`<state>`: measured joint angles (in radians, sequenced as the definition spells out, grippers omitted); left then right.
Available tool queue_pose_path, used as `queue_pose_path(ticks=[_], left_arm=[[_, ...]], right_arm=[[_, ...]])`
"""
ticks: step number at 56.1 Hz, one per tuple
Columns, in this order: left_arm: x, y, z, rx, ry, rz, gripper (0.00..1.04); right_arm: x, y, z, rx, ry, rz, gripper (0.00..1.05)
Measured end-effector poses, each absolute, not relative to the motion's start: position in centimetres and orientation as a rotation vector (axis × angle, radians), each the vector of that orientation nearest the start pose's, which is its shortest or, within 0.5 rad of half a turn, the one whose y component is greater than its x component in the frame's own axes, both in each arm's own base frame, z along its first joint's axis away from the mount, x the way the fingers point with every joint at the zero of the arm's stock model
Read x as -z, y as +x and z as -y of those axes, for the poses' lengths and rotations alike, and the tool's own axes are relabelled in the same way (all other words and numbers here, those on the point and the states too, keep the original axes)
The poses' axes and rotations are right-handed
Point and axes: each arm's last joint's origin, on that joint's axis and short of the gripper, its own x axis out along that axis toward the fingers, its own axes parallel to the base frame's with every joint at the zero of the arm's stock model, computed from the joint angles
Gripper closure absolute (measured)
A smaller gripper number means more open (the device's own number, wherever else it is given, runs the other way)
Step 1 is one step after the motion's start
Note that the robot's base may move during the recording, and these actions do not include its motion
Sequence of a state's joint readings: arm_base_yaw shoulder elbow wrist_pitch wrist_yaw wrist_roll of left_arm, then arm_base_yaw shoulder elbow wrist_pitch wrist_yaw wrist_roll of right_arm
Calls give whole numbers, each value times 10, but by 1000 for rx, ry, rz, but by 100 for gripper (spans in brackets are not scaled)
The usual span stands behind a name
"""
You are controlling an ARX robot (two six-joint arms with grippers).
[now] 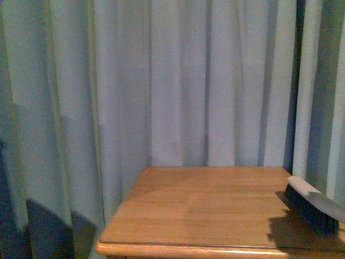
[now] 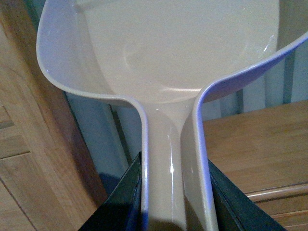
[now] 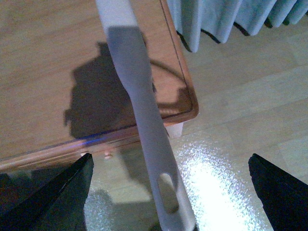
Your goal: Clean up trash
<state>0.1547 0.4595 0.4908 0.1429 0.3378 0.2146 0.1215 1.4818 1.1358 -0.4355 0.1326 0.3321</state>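
Gripping the handle of a pale dustpan (image 2: 183, 53), my left jaws are pressed against it from both sides, with one dark finger (image 2: 120, 204) on each flank. The scoop fills most of the left wrist view, and its smooth inside holds nothing. The tissue wad shows in none of my three views, so I cannot tell where it lies.

My right jaws are spread wide. Their dark tips stand well apart on either side of the grey handle of a brush (image 1: 312, 208), and neither tip touches it. The handle has a long slot near its end and runs between the tips out over a corner of the table (image 1: 205, 205). What supports the handle closer to my wrist is out of frame. In the front view the brush head sits tilted at the table's right edge, dark bristles facing down, with a shadow on the wood below.

The table is honey-coloured wood with a rounded front edge. Pale blue-grey curtains (image 1: 178, 81) hang in folds behind it and to its left. A wooden panel (image 2: 29, 159) stands beside the dustpan. The floor (image 3: 240, 96) is pale planks with a bright patch of glare.
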Motion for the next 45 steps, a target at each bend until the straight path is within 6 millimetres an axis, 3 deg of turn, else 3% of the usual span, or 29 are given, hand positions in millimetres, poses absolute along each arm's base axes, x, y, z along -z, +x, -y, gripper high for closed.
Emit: queue_pose_path(ticks=[14, 30, 31, 45], left_arm=[[-305, 120, -9, 164, 256, 188, 77], [-305, 120, -9, 164, 256, 188, 77], [-305, 120, -9, 164, 256, 188, 77], [-305, 120, -9, 164, 256, 188, 77]], right_arm=[[-238, 346, -39, 166, 232, -875, 7], [-219, 360, -43, 167, 238, -902, 7], [-203, 368, -45, 170, 235, -917, 37], [-204, 369, -45, 162, 234, -907, 74]])
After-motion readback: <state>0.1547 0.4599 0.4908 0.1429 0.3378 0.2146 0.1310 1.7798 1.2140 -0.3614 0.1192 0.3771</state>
